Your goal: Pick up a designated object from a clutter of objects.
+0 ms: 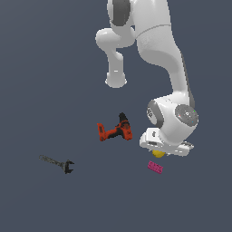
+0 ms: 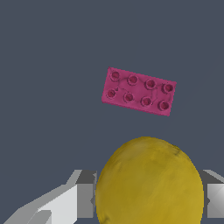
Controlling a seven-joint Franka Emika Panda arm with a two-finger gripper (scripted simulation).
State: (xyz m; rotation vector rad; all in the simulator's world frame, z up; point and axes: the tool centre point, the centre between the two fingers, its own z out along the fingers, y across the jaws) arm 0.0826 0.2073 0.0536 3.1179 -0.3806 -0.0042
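1. No readable writing, brand or label on any item; no containers in either view.
2. Yellow ball sitting between the two gripper fingers in the wrist view, one finger on each side, both hard against the ball's flanks as far as visible.
3. Gripper clamped on the ball, or at least closed up to it; contact edges partly hidden by the ball itself.
4. In the exterior view, only a sliver of the ball peeking out beneath the white hand, near the tabletop; touching it or lifted, cannot tell.
5. Pink brick lying flat just beside the ball, studs up, eight studs in two rows.
6. Drill, red-orange and black, lying on its side toward the exterior view's left of the gripper, apart from the ball.
7. Dark wrench flat on the tabletop, well apart from the rest, far toward the exterior view's left.
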